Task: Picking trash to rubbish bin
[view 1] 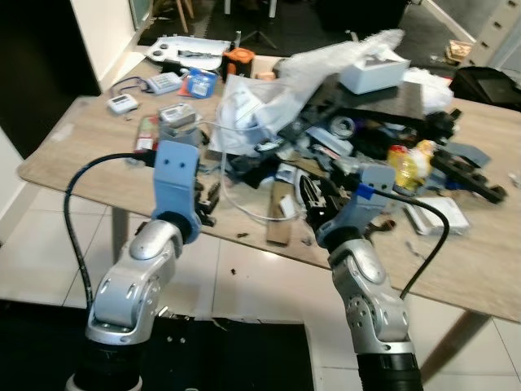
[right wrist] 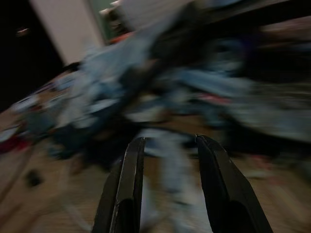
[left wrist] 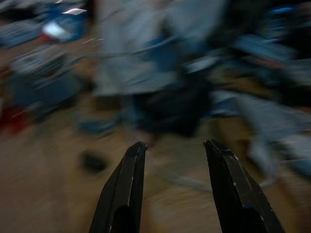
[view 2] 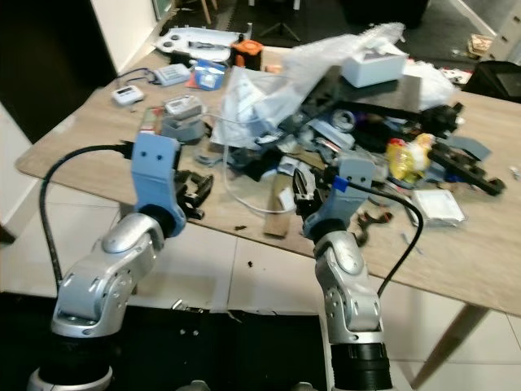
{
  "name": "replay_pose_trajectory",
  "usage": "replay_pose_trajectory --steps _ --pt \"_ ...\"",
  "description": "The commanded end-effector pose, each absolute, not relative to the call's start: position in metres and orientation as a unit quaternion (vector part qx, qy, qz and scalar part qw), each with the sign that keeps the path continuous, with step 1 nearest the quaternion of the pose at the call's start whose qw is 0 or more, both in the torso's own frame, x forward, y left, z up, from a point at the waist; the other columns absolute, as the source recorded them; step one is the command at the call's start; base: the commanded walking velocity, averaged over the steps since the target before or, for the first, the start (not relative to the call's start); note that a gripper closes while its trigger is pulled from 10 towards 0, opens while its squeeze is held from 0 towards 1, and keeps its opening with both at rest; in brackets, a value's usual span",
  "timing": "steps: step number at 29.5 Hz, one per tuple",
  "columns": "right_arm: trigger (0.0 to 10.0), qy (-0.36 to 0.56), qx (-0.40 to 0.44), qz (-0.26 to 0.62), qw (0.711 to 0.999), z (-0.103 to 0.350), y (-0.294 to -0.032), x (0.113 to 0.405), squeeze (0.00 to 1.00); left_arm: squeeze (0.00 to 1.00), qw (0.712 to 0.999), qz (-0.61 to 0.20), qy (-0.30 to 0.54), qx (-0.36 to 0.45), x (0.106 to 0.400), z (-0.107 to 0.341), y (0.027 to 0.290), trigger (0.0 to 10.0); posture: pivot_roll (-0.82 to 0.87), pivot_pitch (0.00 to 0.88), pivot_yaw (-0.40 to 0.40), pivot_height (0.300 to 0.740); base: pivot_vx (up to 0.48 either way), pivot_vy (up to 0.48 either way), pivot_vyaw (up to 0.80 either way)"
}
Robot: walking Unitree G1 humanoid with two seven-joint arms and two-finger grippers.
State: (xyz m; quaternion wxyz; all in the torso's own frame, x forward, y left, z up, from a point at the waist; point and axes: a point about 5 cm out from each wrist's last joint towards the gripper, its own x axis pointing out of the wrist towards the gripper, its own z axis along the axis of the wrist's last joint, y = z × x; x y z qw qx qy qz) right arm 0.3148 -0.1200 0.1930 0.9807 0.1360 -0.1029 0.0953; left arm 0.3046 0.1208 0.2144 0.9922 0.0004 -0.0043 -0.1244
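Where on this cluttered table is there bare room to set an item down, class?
Bare wood lies at the table's near-left corner, bordered by the white meter and the left gripper, and along the near-right edge below the white packet. The centre, around the clear plastic bag, is crowded.

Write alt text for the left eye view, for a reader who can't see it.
Two silver robot arms reach toward a wooden table heaped with clutter. The left gripper and right gripper, both open, are at the table's near edge in front of the pile. The heap includes a crumpled clear plastic bag, a white box, a yellow plastic packet and dark parts.
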Motion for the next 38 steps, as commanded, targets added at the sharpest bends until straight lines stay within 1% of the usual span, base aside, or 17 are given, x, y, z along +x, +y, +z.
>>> replay_pose_trajectory --steps 1,20,29,32,34,38 --pt "10.0 -0.09 0.139 0.087 0.982 0.187 -0.124 0.314 0.0 0.0 0.992 -0.125 0.002 -0.001 0.305 0.211 0.12 10.0 0.11 0.124 -0.02 0.74 0.0 0.0 -0.8" --pt "10.0 -0.095 0.134 0.089 0.982 0.192 -0.125 0.318 0.0 0.0 0.994 -0.11 -0.005 -0.006 0.308 0.213 0.125 10.0 0.1 0.116 -0.035 0.74 0.0 0.0 -0.8" --pt "10.0 -0.106 0.125 0.101 0.981 0.195 -0.123 0.319 0.0 0.0 0.996 -0.082 -0.017 -0.002 0.31 0.215 0.129 10.0 0.1 0.112 -0.039 0.74 0.0 0.0 0.0" --pt "10.0 -0.113 0.136 0.132 0.975 0.199 -0.119 0.318 0.0 0.0 0.998 -0.059 -0.032 -0.001 0.312 0.218 0.131 10.0 0.1 0.104 -0.05 0.74 0.0 0.0 0.0" --pt "10.0 -0.114 0.136 0.157 0.972 0.201 -0.116 0.318 0.0 0.0 0.998 -0.057 -0.036 -0.012 0.311 0.221 0.129 10.0 0.1 0.104 -0.05 0.74 0.326 0.0 0.0" --pt "10.0 -0.113 0.124 0.174 0.97 0.202 -0.113 0.32 0.0 0.0 0.997 -0.062 -0.035 -0.009 0.312 0.219 0.127 10.0 0.09 0.088 -0.052 0.74 0.345 0.0 0.0"
